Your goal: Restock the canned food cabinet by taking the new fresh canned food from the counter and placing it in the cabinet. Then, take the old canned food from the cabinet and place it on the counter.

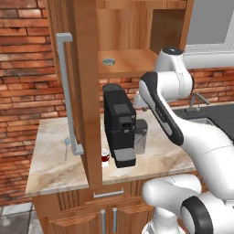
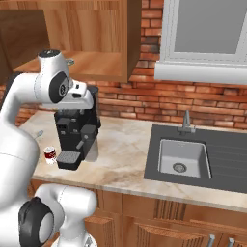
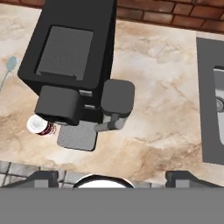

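The red-and-white can [image 1: 105, 157] is being seen standing upright on the marbled counter [image 1: 50, 155], just beside the drip tray of the black coffee machine [image 1: 119, 123], near the counter's front edge. In the right base view the can [image 2: 49, 154] is being shown left of the machine [image 2: 77, 132]; from above, in the hand view, its white top [image 3: 39, 126] is being partly hidden by the machine's spout block.

The flat grey tin [image 1: 109, 61] is being shown lying on the shelf of the wall cabinet [image 1: 132, 32], whose tall door is being held open, its long grey bar handle [image 1: 68, 96] hanging in front of the counter. In the right base view the tin is mostly being covered by the arm.

The gripper [image 3: 107, 177] is being held high above the machine, looking down, with the two finger tips set wide apart and nothing between them.

The counter is being backed by a red brick wall [image 2: 159, 101]. A spoon [image 1: 66, 147] is being seen on the counter's left part. A dark sink [image 2: 185, 157] with a faucet [image 2: 185, 121] under a window [image 2: 207, 29] is being shown plainly in the right base view; the left base view is catching just its edge.
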